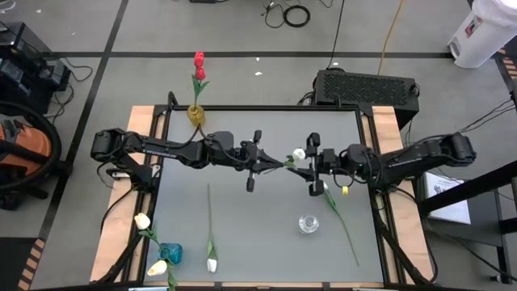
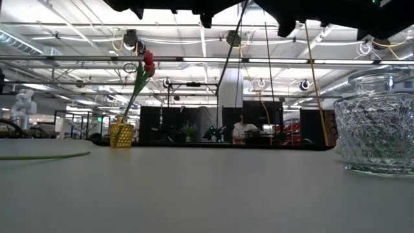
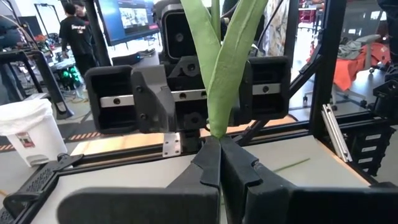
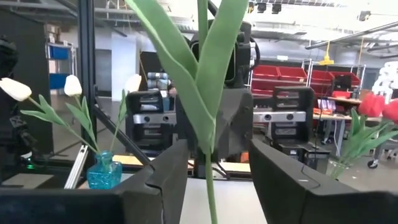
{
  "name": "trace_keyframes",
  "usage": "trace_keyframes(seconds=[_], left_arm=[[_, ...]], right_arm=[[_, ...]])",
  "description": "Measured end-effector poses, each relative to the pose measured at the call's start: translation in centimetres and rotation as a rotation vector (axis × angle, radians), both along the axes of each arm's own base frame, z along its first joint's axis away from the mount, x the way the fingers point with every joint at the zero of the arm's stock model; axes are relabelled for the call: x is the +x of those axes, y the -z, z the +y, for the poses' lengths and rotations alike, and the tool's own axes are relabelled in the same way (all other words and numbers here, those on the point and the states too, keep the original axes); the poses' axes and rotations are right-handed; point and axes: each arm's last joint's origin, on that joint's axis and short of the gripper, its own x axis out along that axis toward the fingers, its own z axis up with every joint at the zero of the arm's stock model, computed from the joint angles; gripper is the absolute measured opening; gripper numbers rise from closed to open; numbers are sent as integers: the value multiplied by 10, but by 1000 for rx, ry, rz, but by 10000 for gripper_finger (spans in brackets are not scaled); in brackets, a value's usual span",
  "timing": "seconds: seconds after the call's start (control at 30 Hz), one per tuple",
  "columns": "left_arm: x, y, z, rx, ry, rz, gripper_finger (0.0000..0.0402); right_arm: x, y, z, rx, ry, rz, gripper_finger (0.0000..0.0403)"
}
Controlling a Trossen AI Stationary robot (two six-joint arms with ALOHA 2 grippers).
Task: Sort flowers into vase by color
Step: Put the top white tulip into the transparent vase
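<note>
1. My left gripper (image 1: 260,164) is clamped on the stem of a white tulip (image 1: 300,153), its leaves rising just past my fingertips (image 3: 211,163).
2. My right gripper (image 1: 317,166) faces it with fingers (image 4: 163,171) spread, the same stem passing between them, untouched.
</note>
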Motion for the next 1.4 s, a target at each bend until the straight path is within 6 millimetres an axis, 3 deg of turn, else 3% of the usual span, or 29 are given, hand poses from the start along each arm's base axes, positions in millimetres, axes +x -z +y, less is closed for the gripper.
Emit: trace_keyframes(seconds=[0.23, 1.4], left_arm=[[0, 0, -4, 1, 13, 0, 0], [0, 0, -5, 1, 15, 0, 0]], right_arm=[[10, -6, 1, -5, -22, -14, 162], [8, -11, 9, 24, -86, -60, 162]])
